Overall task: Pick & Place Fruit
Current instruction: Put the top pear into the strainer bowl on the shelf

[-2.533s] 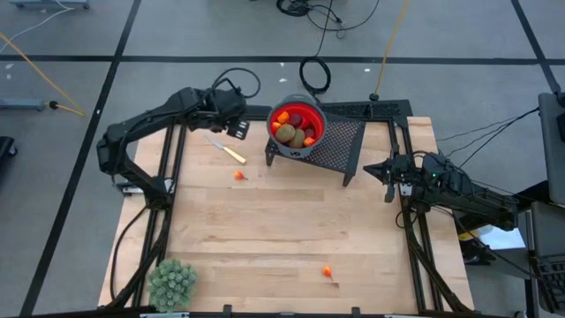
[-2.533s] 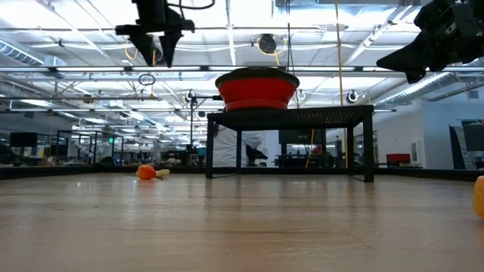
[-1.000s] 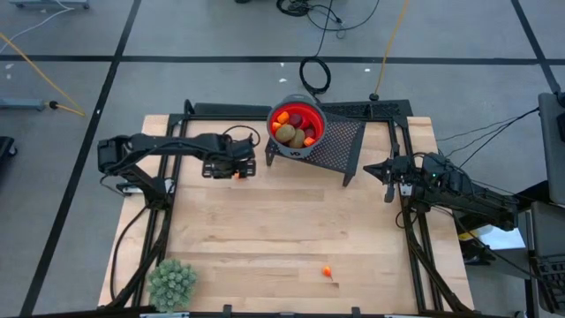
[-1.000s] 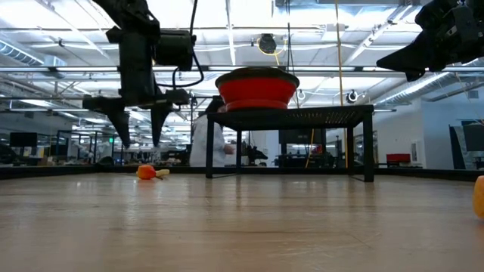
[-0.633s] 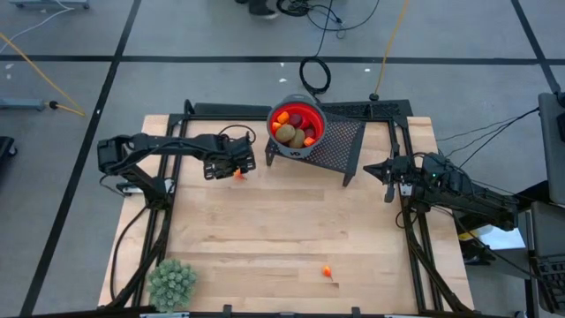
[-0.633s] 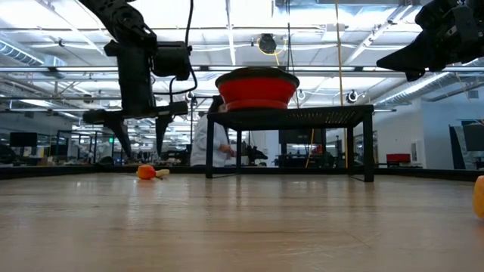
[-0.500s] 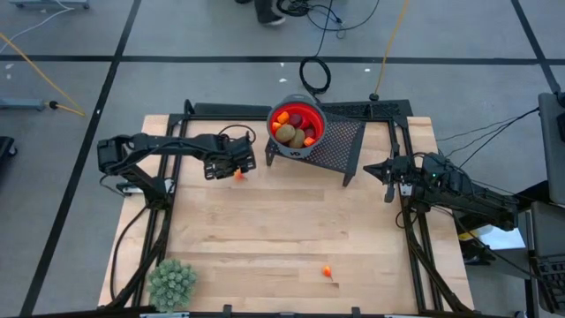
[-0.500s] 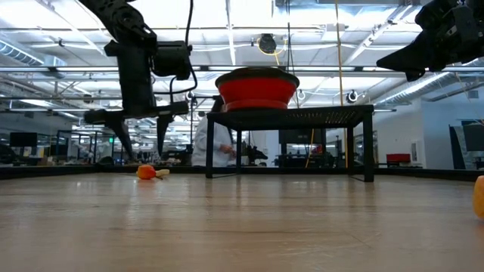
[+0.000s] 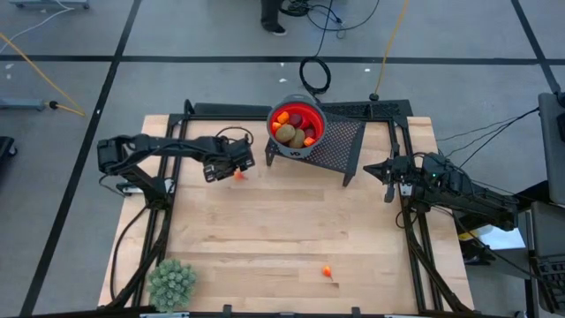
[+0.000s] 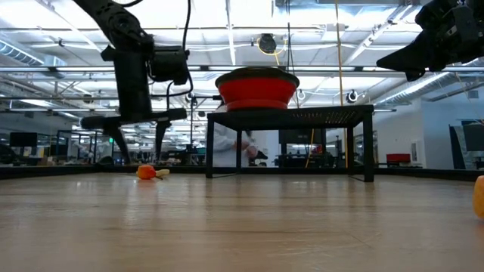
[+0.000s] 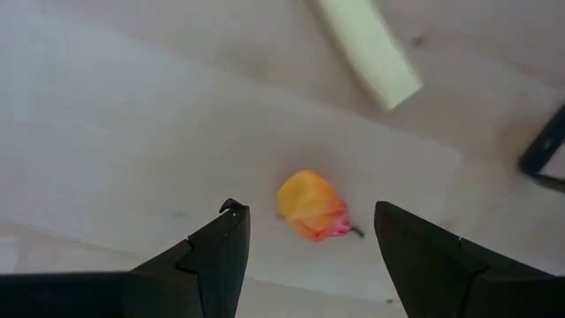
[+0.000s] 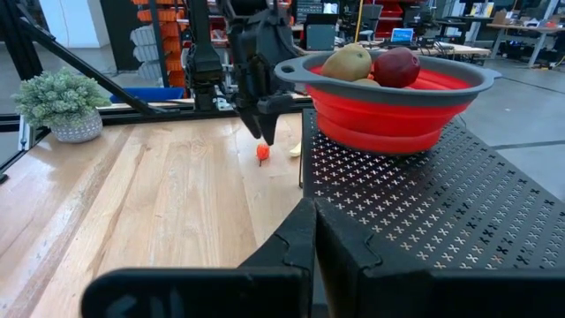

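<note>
1. Orange fruit piece (image 11: 311, 206) lies on the wooden worktop (image 9: 291, 221), between the left gripper's (image 11: 309, 256) spread, empty fingers (image 11: 221, 252).
2. Right gripper (image 9: 386, 179) waits clenched beside the rack (image 9: 340, 146) holding the red bowl (image 9: 297, 122).

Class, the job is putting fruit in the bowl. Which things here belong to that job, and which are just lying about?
Part of the job:
- orange fruit piece under the open left gripper
- second orange piece near the table's front
- red bowl with fruit, on the black stand

Lying about:
- spiky plant ball
- yellow knife handle
- right gripper, shut, waiting
</note>
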`<state>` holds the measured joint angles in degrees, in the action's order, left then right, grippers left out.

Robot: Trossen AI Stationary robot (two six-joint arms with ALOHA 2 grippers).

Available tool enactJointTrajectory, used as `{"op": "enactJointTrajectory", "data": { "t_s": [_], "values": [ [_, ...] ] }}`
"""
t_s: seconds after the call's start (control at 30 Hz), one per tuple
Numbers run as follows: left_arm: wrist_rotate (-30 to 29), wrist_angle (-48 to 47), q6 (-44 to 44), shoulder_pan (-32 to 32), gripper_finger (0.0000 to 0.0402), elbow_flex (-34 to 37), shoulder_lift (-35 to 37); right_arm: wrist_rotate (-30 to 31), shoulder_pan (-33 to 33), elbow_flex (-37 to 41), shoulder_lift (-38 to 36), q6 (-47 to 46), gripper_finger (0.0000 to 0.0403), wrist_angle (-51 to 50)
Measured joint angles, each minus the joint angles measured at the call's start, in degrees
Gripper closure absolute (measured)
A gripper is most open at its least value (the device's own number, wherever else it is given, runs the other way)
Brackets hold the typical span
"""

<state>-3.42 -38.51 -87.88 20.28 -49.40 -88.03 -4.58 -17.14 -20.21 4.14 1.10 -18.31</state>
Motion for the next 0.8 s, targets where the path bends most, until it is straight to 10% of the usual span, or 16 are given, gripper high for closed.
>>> {"op": "enactJointTrajectory", "data": {
  "t_s": [0.8],
  "values": [
    [-2.6, 5.7, -3.8, -0.9, 0.0158, 3.6, -1.3, 0.0, 0.0, 0.0, 0.0, 0.0, 0.0399, 0.0]
  ]
}}
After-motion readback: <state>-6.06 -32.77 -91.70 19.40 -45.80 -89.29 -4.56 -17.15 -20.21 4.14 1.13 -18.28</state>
